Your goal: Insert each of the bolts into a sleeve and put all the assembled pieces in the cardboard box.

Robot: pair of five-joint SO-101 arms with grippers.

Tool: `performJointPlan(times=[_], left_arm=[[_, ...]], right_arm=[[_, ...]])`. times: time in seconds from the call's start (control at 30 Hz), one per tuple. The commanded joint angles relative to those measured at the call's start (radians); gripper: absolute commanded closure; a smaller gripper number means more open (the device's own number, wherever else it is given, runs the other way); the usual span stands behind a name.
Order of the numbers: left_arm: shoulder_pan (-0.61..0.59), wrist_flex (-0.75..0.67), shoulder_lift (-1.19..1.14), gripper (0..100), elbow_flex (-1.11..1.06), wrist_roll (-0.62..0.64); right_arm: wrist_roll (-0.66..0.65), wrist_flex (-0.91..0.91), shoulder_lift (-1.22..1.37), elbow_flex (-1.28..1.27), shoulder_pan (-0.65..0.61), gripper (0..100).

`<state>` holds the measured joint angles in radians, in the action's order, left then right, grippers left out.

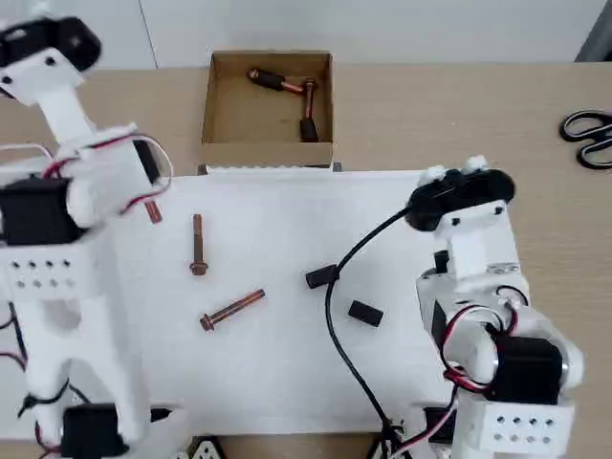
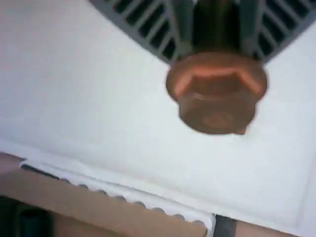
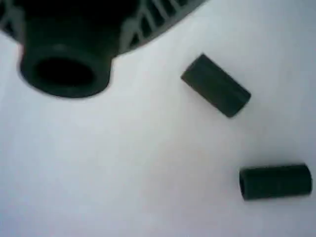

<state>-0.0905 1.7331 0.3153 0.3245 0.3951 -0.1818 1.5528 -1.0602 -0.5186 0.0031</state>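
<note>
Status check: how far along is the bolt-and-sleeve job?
Done: two assembled pieces lie in the cardboard box. In hand: left pincer holds a bolt, right pincer holds a sleeve, not yet joined. Left: two loose bolts and two loose sleeves on the white mat, to assemble and box.

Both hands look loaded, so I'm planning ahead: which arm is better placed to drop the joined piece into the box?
Left, likely: the left hand holds a bolt nearer the cardboard box; the right hand, holding a sleeve, sits farther off.
</note>
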Motion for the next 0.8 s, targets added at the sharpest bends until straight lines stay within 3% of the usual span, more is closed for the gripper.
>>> performJointPlan(times=[0.0,0.3,0.5,0.77], left_arm=[[0.029,-0.095,0.15,100,-0.116,-0.021],[0.103,-0.514,0.462,99,-0.696,-0.051],[0.103,-0.844,0.678,99,-1.104,-0.006],[0.104,-1.063,0.964,99,-1.468,0.068]], right_arm=[[0.124,-0.087,-0.005,-0.021,-0.058,99.5],[0.288,-0.409,-0.015,-0.295,-0.28,99.5],[0.301,-0.596,-0.015,-0.427,-0.435,99.5],[0.298,-0.828,-0.015,-0.543,-0.61,99.5]])
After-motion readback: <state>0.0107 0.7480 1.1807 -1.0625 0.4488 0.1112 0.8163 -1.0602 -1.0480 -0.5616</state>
